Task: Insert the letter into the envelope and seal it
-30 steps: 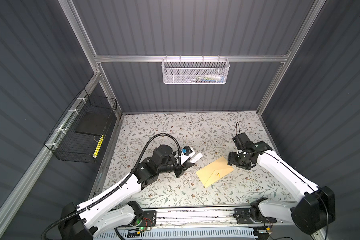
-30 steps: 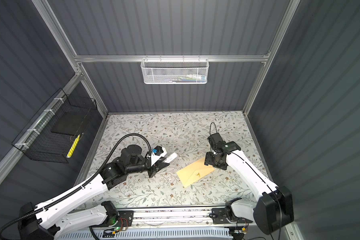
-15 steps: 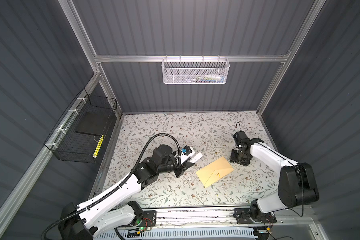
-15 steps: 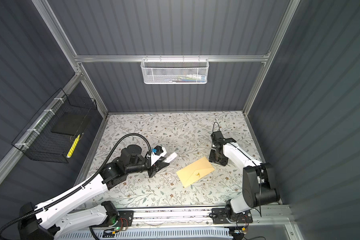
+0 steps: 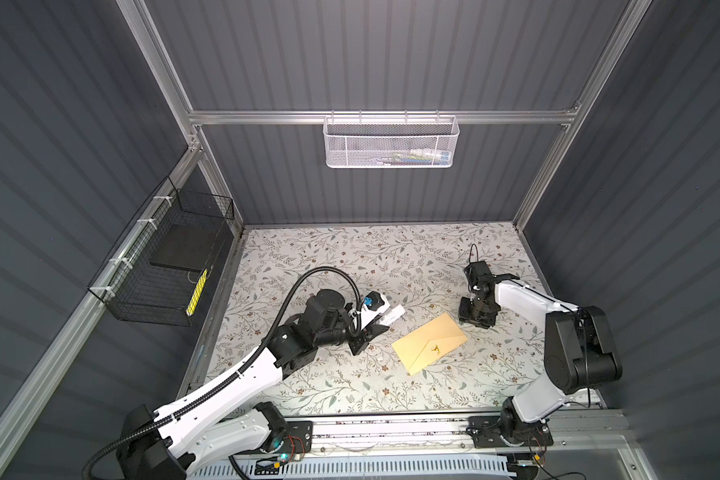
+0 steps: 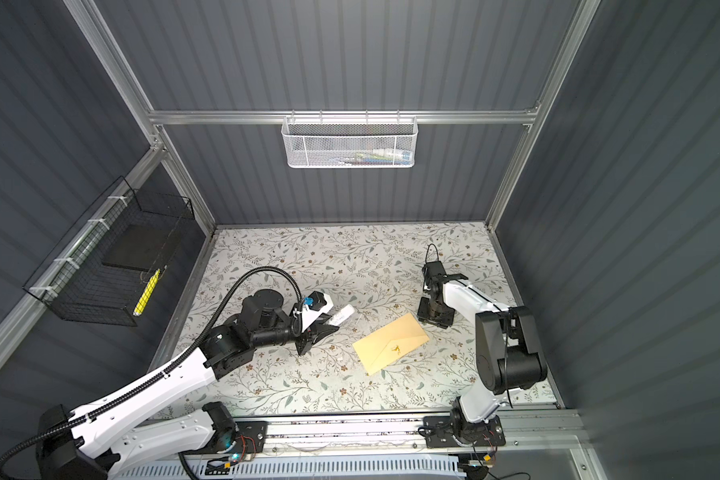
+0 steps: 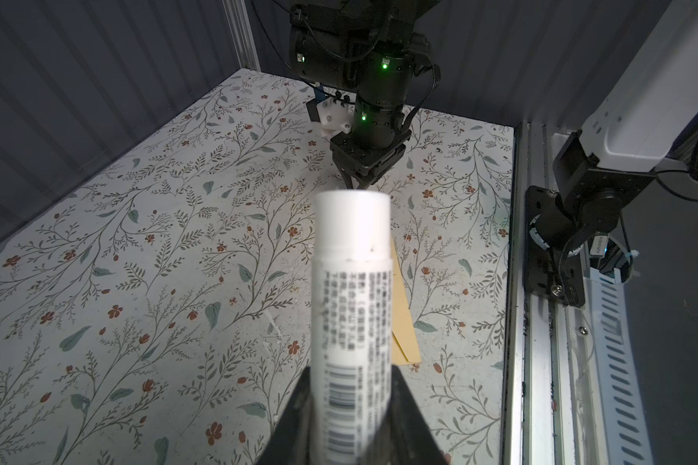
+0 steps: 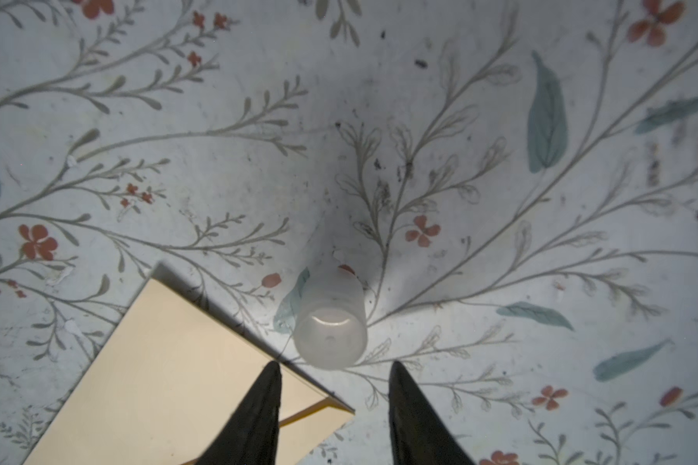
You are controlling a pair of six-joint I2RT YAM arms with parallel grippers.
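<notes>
Left hand (image 7: 351,388) clenched on white tube (image 7: 351,261), right hand (image 8: 335,364) released, fingers apart near translucent cap (image 8: 331,322), beside envelope (image 8: 170,362) edge

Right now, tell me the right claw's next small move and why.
Probably lower the right claw around the translucent cap and close: it stands ahead of the open jaws, beside the envelope; the left claw holds the white tube.
</notes>
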